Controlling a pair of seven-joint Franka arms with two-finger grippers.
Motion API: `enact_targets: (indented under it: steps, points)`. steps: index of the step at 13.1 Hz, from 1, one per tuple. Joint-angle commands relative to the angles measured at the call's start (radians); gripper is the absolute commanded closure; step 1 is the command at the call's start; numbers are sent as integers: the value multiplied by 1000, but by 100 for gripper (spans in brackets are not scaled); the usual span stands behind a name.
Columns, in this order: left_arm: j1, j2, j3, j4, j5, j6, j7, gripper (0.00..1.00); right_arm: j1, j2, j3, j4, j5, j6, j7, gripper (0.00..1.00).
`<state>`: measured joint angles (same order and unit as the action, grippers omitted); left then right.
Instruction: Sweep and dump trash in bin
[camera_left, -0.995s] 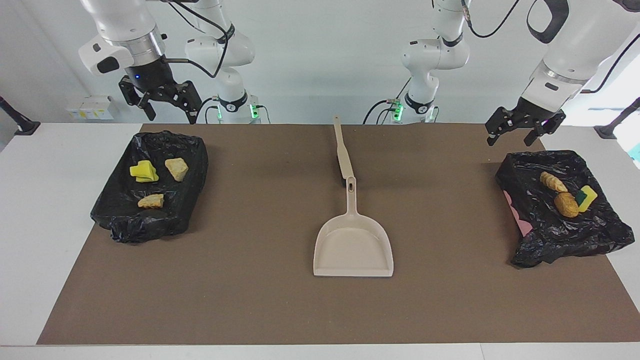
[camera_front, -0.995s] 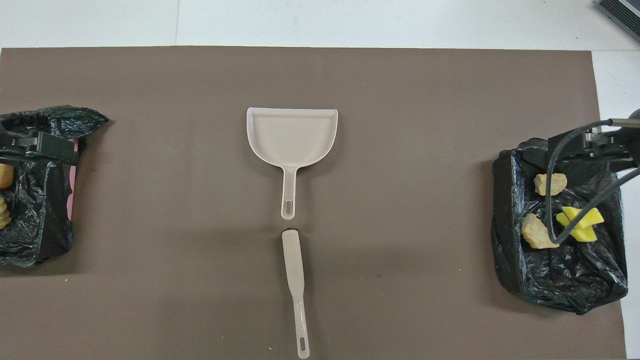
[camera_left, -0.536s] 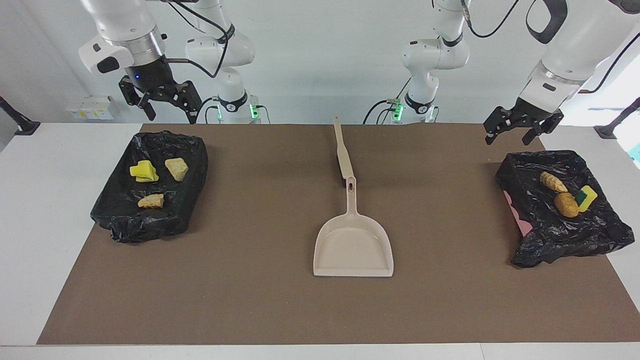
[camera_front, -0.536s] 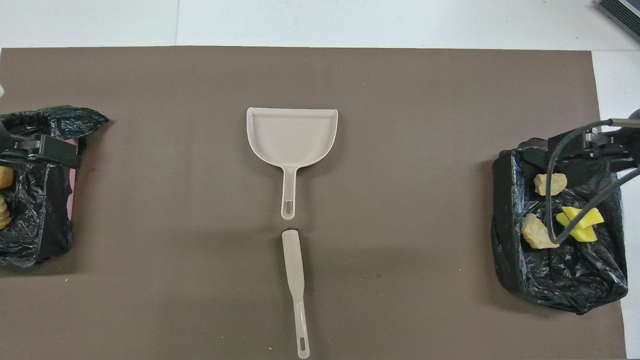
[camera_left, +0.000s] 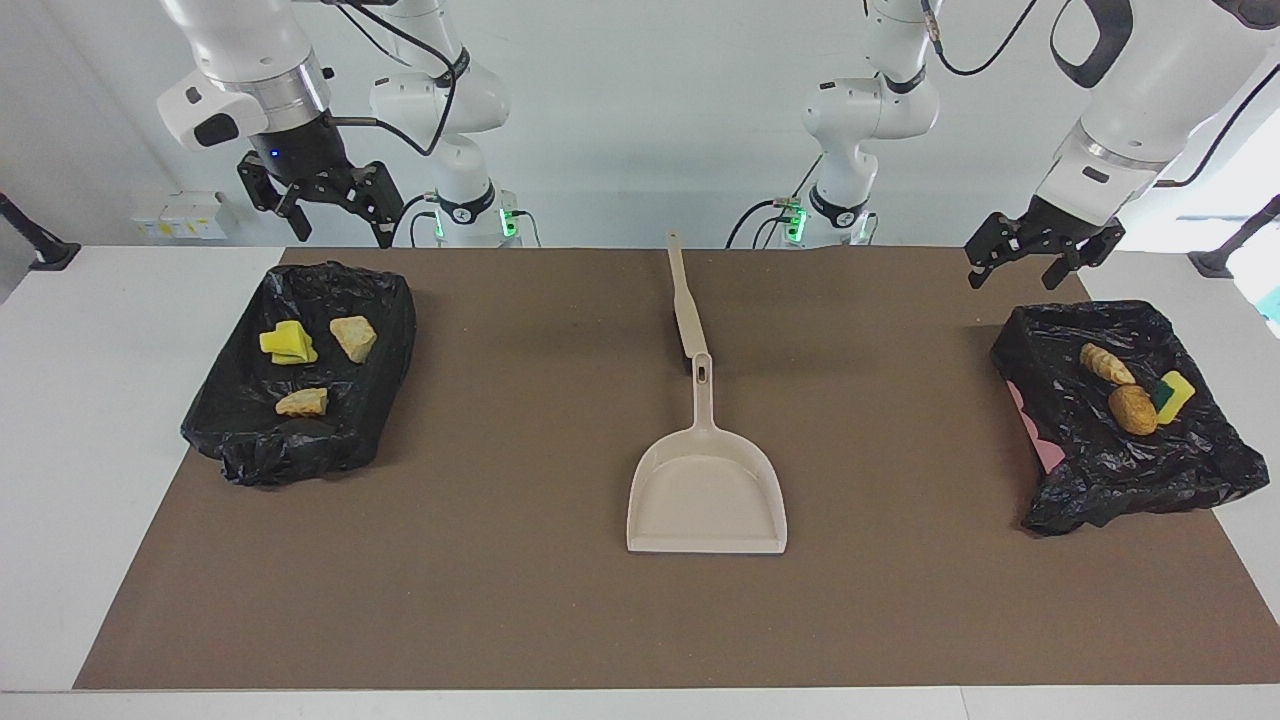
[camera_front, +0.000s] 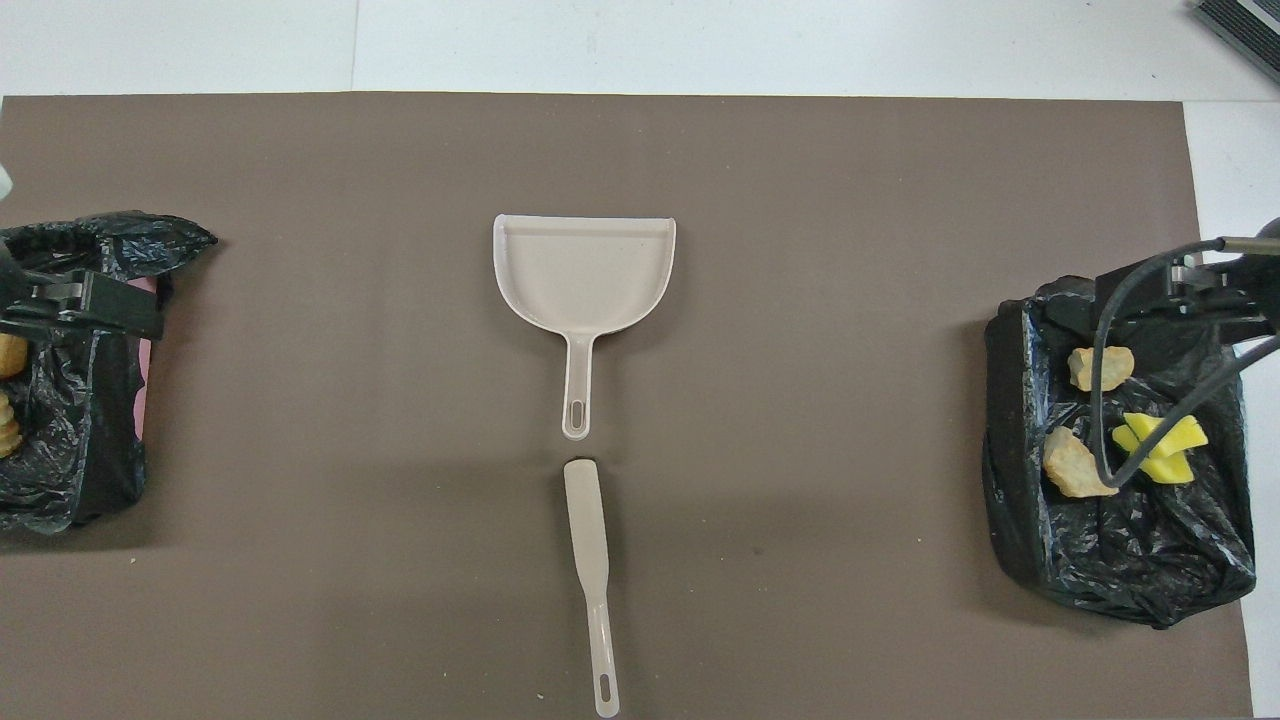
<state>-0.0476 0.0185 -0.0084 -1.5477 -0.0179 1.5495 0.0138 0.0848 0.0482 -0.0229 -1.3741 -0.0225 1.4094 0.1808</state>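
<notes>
You've got a white worktop (camera_left: 90, 420) covered by a brown rectangular mat (camera_left: 500, 560). Wall behind is plain white; a small white socket box (camera_left: 180, 215) sits at the worktop edge toward the right arm's end. A black post base (camera_left: 45, 250) stands just beside it.

2 bins (camera_left: 300, 420), 6 trash bits (camera_left: 352, 337), 1 dustpan (camera_left: 706, 490), 1 brush (camera_left: 686, 310).

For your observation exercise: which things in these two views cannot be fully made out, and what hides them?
- Overhead view: bin at the left arm's end is cut off by the edge; left end effector covers part.
- Overhead view: cable crosses the yellow sponge.
- Facing view: brush bristles too small to see.
</notes>
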Motion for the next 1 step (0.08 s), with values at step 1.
enact_targets:
  steps: [1]
  points:
    - [-5,-15,1,-8,15,-22,9,0,-7,-11,0,-16,-4,5,-27,0]
